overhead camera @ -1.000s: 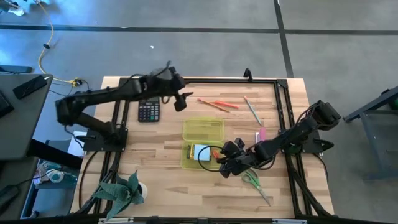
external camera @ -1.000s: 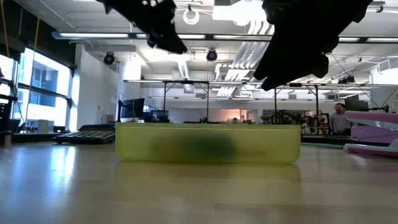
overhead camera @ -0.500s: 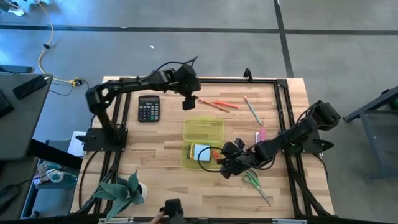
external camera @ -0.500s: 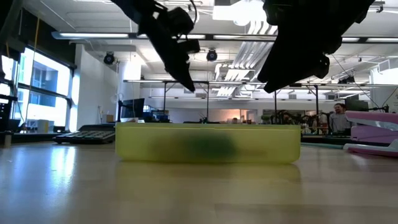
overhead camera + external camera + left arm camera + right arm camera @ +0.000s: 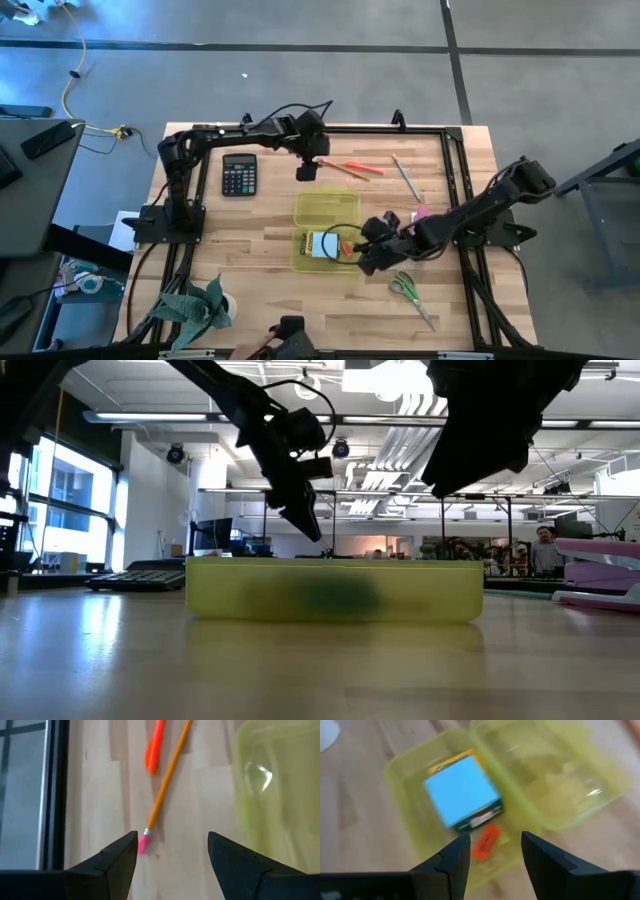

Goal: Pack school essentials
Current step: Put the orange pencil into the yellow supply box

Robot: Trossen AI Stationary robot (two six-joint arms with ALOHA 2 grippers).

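My left gripper (image 5: 306, 172) (image 5: 172, 837) is open and hovers over the far part of the table, its fingers either side of the pink eraser end of an orange pencil (image 5: 165, 785), apart from it. An orange pen (image 5: 154, 747) (image 5: 362, 168) lies beside the pencil. My right gripper (image 5: 370, 252) (image 5: 495, 835) is open above the translucent yellow-green case (image 5: 325, 228) (image 5: 335, 590). The case's lower tray holds the light blue sticky-note pad (image 5: 462, 790) and a small orange-red piece (image 5: 486, 841). Green-handled scissors (image 5: 405, 290) and a thin green pencil (image 5: 405, 178) lie flat on the table.
A calculator (image 5: 238, 176) sits on the far left of the table. A pink object (image 5: 420, 215) (image 5: 600, 575) lies right of the case, whose lid (image 5: 555, 770) is laid open. A green plush thing (image 5: 195, 305) lies at the near left corner. A black frame rail (image 5: 55, 795) runs beside the left gripper.
My left arm has shifted slightly toward the table's right and come down near the orange pencil and pen. My right gripper has shifted slightly toward the far edge, over the case's tray.
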